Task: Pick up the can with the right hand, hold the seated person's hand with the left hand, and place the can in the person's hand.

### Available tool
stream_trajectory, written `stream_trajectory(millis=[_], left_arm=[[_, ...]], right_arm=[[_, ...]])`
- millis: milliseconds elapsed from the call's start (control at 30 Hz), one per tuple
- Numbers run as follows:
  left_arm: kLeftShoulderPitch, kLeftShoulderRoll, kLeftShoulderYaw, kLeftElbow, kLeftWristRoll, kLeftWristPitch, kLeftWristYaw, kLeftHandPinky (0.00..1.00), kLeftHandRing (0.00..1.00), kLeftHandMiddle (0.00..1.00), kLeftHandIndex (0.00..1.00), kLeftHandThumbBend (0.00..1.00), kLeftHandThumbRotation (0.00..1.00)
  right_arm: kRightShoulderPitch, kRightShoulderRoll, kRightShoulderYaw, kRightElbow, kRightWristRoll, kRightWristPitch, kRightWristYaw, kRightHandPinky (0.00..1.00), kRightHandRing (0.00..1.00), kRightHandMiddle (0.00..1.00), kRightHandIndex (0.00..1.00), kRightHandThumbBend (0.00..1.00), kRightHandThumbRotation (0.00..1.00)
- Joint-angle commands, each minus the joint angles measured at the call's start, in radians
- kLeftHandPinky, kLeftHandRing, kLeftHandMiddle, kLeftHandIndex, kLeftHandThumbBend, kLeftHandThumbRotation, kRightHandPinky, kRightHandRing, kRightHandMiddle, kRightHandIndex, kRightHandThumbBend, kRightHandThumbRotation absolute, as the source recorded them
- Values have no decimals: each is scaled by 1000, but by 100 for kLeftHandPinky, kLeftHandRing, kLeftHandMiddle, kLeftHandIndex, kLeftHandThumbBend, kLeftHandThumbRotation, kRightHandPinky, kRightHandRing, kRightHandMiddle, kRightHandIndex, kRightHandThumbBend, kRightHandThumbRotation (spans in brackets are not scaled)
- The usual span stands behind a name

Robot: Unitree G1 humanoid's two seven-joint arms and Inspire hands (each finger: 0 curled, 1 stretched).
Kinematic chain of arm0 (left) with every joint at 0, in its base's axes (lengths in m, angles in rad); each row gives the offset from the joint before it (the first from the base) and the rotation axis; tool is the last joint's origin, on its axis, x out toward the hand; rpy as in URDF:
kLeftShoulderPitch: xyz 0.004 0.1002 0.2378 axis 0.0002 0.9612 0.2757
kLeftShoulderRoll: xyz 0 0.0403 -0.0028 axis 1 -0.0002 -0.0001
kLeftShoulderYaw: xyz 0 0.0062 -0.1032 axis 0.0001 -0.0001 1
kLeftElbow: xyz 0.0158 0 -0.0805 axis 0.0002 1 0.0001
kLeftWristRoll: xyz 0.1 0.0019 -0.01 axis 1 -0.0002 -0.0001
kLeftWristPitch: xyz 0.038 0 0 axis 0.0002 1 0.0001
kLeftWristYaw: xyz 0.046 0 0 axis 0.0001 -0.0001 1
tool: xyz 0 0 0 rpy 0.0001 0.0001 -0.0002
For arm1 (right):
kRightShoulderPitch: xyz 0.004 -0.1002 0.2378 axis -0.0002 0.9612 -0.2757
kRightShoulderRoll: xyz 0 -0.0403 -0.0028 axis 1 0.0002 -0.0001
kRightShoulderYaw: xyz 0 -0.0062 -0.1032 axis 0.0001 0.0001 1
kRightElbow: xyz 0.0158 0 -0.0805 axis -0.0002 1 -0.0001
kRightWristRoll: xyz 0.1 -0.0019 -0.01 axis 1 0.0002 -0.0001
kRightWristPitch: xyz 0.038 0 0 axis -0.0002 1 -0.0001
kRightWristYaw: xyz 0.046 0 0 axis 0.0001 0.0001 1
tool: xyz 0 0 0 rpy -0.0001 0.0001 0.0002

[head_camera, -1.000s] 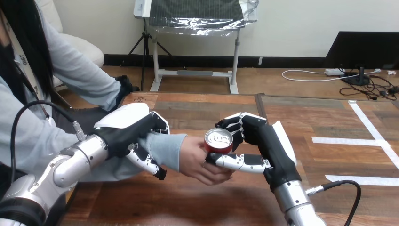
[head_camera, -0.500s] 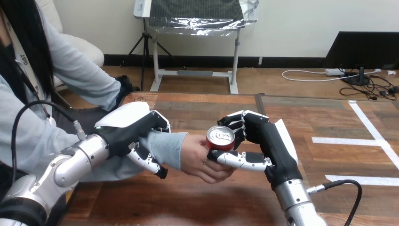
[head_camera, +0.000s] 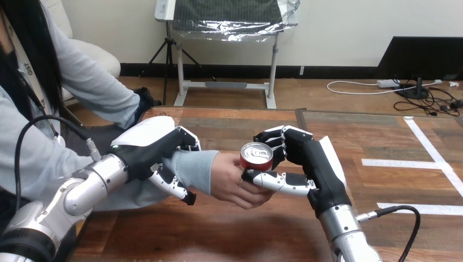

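Observation:
A red can with a silver top [head_camera: 256, 157] stands upright in the middle of the head view, above the table. My right hand [head_camera: 306, 161] is shut on it, fingers behind it and thumb in front. The person's hand [head_camera: 235, 183] reaches in from the left, cupped under and against the can's left side, its fingers below my thumb. My left hand [head_camera: 155, 150] is curled round the person's wrist over the grey sleeve [head_camera: 191, 169], fingers on top and thumb beneath.
The wooden table [head_camera: 240, 229] stretches ahead, with white tape lines [head_camera: 431, 158] on its right part. The person's other arm lies at the table's far left edge.
The can, my right hand and the person's hand have barely moved. My left hand has barely moved either.

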Motion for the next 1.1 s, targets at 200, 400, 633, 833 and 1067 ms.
stream_trajectory(millis=[200, 400, 633, 833, 1067], left_arm=[[-48, -6, 8, -41, 19, 11, 37, 60, 67, 71, 74, 99, 18], [-25, -1, 14, -54, 23, 4, 49, 76, 80, 82, 85, 100, 30], [0, 5, 17, -70, 20, -6, 59, 89, 91, 91, 94, 100, 42], [24, 6, 27, -80, -9, -17, 44, 93, 96, 97, 98, 100, 47], [50, 12, 31, -89, -15, -44, 62, 95, 99, 99, 100, 100, 50]], right_arm=[[-71, -28, 29, -65, -57, 83, -9, 76, 81, 82, 84, 91, 22], [-70, -50, 32, -66, -92, 106, -28, 88, 91, 92, 95, 98, 37], [-75, -65, 31, -49, -91, 112, -27, 92, 95, 97, 99, 100, 46], [-81, -82, 36, -31, -100, 110, -32, 93, 97, 99, 100, 100, 52], [-84, -93, 37, -13, -102, 107, -37, 92, 98, 100, 100, 100, 56]])
